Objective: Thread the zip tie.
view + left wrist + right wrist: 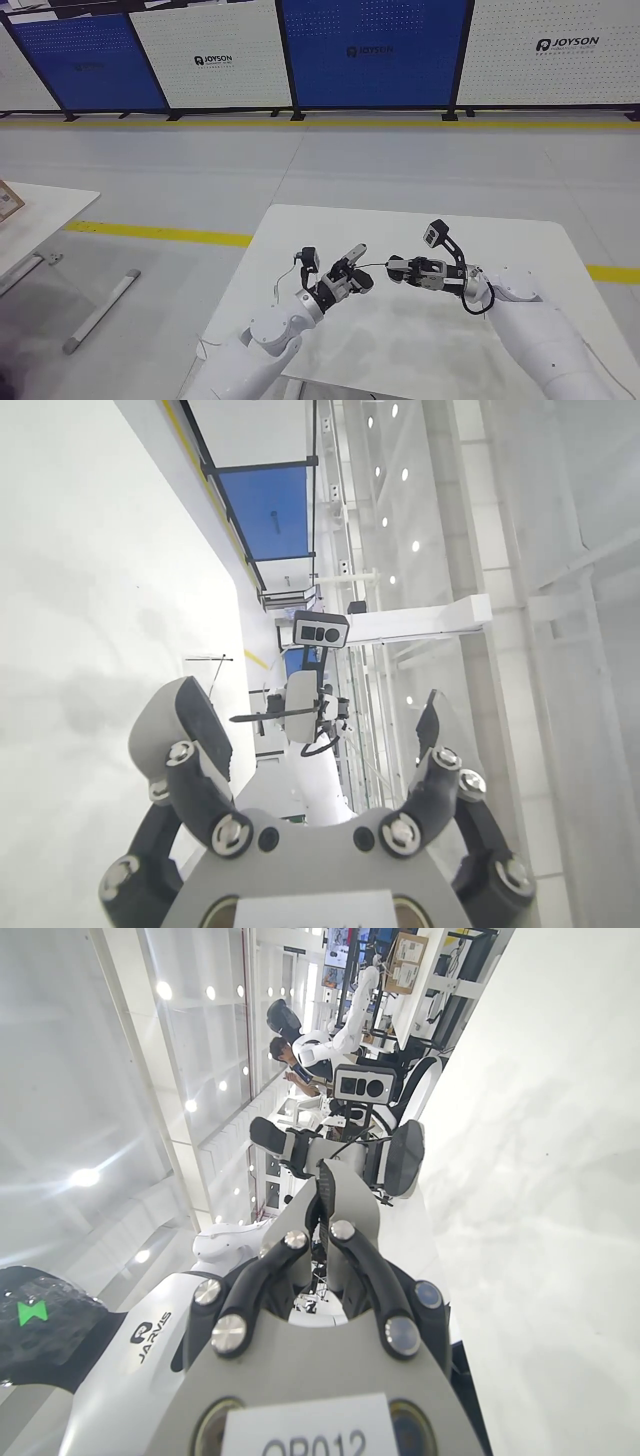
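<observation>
Right gripper (395, 267): jaws closed on zip tie (272, 715). Tie held roughly level above table, free end pointed to 9 o'clock in top view.
Left gripper (355, 270): jaws spread wide, nothing gripped. Placed at 9 o'clock of right gripper, near tie's free end; contact cannot be told.
White table (400, 340): both grippers held over its middle.

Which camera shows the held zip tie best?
The left wrist view: the zip tie juts sideways from the right gripper, dark against white. The top view shows a faint line; in the right wrist view it is a thin dark line beyond the shut fingertips.
</observation>
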